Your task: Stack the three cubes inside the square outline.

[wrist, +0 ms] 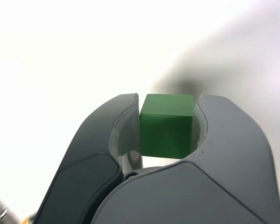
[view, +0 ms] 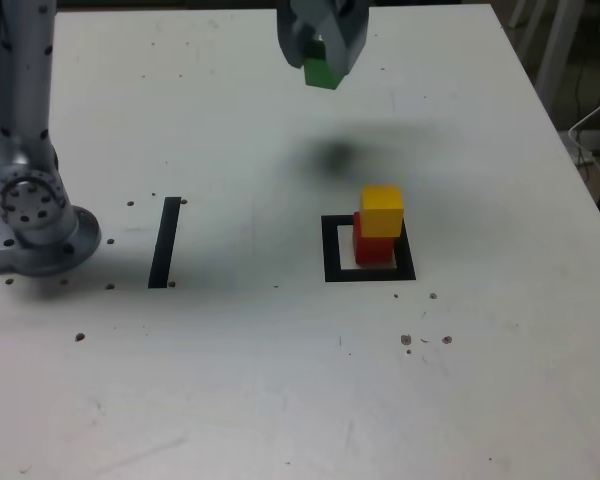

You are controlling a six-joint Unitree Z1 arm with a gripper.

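Note:
My gripper [view: 323,55] hangs high over the far part of the table, shut on the green cube [view: 322,72]. The wrist view shows that green cube [wrist: 167,126] clamped between both grey fingers, clear of the white tabletop. To the exterior view's right and nearer the camera lies the square outline [view: 330,250] of black tape. Inside it stands the red cube [view: 371,245], and the yellow cube [view: 382,209] rests on top of it, shifted slightly to the exterior view's right. The held cube's shadow falls on the table behind the stack.
The arm's grey base [view: 35,215] stands at the exterior view's left edge. A single straight black tape strip [view: 165,242] lies between the base and the outline. Small dark specks dot the white table [view: 280,380]. Chair legs and a cable show past the table's right edge.

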